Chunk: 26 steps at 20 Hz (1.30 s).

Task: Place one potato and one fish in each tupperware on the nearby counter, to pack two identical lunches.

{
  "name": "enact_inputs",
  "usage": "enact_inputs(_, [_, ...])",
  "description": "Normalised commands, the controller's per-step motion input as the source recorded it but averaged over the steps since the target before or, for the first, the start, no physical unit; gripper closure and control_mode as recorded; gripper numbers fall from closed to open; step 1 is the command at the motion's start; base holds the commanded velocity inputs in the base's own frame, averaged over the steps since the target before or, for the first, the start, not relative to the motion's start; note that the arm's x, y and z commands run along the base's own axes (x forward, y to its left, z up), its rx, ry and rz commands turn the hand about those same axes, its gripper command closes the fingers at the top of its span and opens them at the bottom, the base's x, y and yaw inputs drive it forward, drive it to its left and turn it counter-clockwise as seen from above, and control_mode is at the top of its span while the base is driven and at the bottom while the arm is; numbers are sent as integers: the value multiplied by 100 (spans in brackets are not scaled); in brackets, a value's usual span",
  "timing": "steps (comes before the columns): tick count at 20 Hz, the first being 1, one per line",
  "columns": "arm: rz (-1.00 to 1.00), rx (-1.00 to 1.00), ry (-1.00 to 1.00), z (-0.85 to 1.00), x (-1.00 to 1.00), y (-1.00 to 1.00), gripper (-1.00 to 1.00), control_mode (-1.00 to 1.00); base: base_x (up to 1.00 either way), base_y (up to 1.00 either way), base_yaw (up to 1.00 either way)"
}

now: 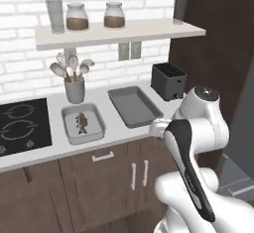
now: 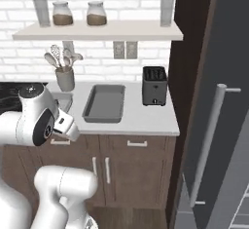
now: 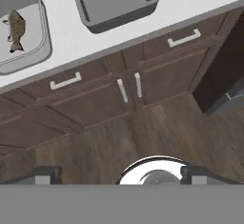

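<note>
The gripper (image 3: 119, 174) is spread wide and holds nothing, out over the floor before the cabinets (image 3: 95, 99). On the counter (image 1: 114, 128), the left tupperware (image 1: 67, 115) holds a fish (image 1: 82, 122), near the front edge. The right tupperware (image 1: 134, 105) lies just beside it, left of the toaster (image 1: 168, 81).

A home kitchen: a pale counter (image 1: 119, 128) carries a black cooktop (image 1: 22, 125), utensil crock (image 1: 74, 89) and toaster (image 1: 168, 81); jars (image 1: 77, 17) line a shelf (image 1: 119, 32) at twelve o'clock against white brick.
</note>
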Motion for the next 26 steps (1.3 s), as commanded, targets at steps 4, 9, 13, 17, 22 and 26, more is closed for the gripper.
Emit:
enact_inputs(4, [0,0,0,0,0,0,-100,100,-100,-86,-1])
enact_inputs(9, [0,0,0,0,0,0,-100,100,-100,-98,-10])
enact_inputs(13, [0,0,0,0,0,0,-100,100,-100,-100,-11])
enact_inputs(17, [0,0,0,0,0,0,-100,100,-100,-100,-4])
enact_inputs(22, [0,0,0,0,0,0,-100,100,-54,-100,-34])
enact_inputs(26, [0,0,0,0,0,0,-100,100,-5,-87,-76])
